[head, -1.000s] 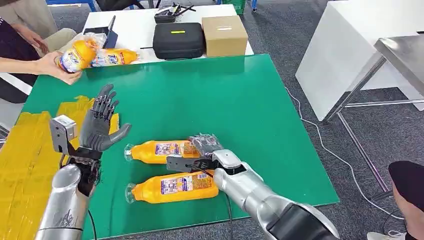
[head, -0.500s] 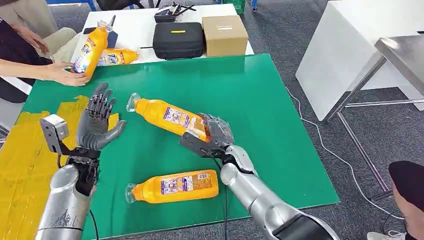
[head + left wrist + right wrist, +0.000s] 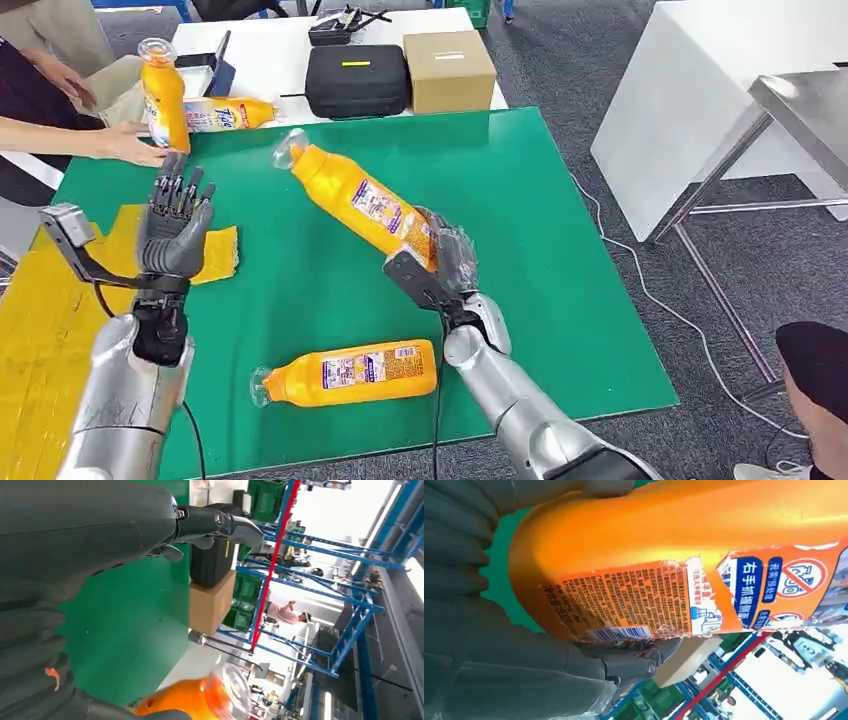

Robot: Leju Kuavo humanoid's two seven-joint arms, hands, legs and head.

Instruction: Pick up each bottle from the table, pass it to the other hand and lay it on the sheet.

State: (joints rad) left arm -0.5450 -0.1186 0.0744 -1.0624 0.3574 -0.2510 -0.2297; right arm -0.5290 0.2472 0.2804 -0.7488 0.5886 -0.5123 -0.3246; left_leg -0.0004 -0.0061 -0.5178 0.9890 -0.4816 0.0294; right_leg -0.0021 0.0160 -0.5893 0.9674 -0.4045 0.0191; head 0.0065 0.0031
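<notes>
My right hand [image 3: 440, 262] grips the base of an orange bottle [image 3: 357, 198] and holds it tilted above the green table [image 3: 560, 260], clear cap pointing up and to the left. The right wrist view has its label [image 3: 684, 600] close up. A second orange bottle [image 3: 350, 372] lies on its side near the table's front edge. My left hand [image 3: 172, 228] is raised, fingers apart and upward, empty, left of the held bottle and over the yellow sheet [image 3: 40, 310]. The held bottle's cap [image 3: 227, 690] appears in the left wrist view.
A person's hand [image 3: 125, 145] at the far left stands another orange bottle [image 3: 164, 95] upright; one more bottle [image 3: 228, 113] lies behind it. A black case [image 3: 357, 80] and cardboard box [image 3: 448, 70] sit on the white table beyond. A metal table stands at right.
My right hand has lifted the bottle off the table and swung it higher and further back. My left hand turned and moved left. The person set their bottle upright.
</notes>
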